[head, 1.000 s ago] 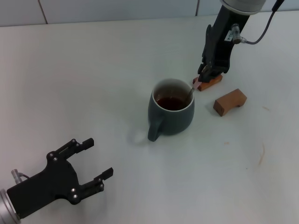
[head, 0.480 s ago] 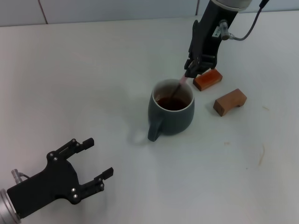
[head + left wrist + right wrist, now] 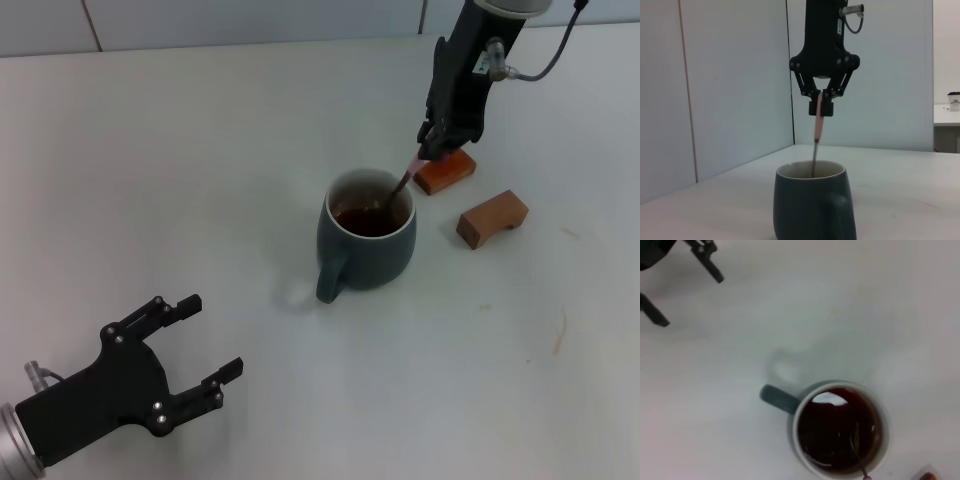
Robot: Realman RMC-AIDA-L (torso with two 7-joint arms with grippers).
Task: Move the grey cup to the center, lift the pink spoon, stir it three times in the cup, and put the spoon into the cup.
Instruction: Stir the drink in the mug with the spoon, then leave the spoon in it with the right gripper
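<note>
**One spoon in the cup, held from above**

One grey cup (image 3: 367, 235) sits on the white table (image 3: 200, 150), roughly mid-scene in my head view, its loop handle turned toward the robot's near-left. Dark brown liquid fills the pale interior (the right wrist view looks straight down into it). The pink spoon (image 3: 403, 181) stands in the cup at a slant: its metal bowl is under the liquid near the far-right side of the rim, its neck rising past the rim, and its pale pink handle leaning up and away toward the robot's right.

I see the right gripper (image 3: 432, 148) above and just beyond the cup, its fingers pinched on the top end of the pink handle; the left wrist view shows this plainly, the jaws closed around the handle tip with the spoon hanging down into the cup.

Just beside the cup on the right lie two brown blocks: one block (image 3: 445, 172) directly under the right gripper, near the rim, and a second block (image 3: 492, 218) a little farther out and nearer the robot.

My left gripper (image 3: 200, 350) rests low over the table at the near-left, well apart from the cup, its fingers spread and holding nothing.
</note>
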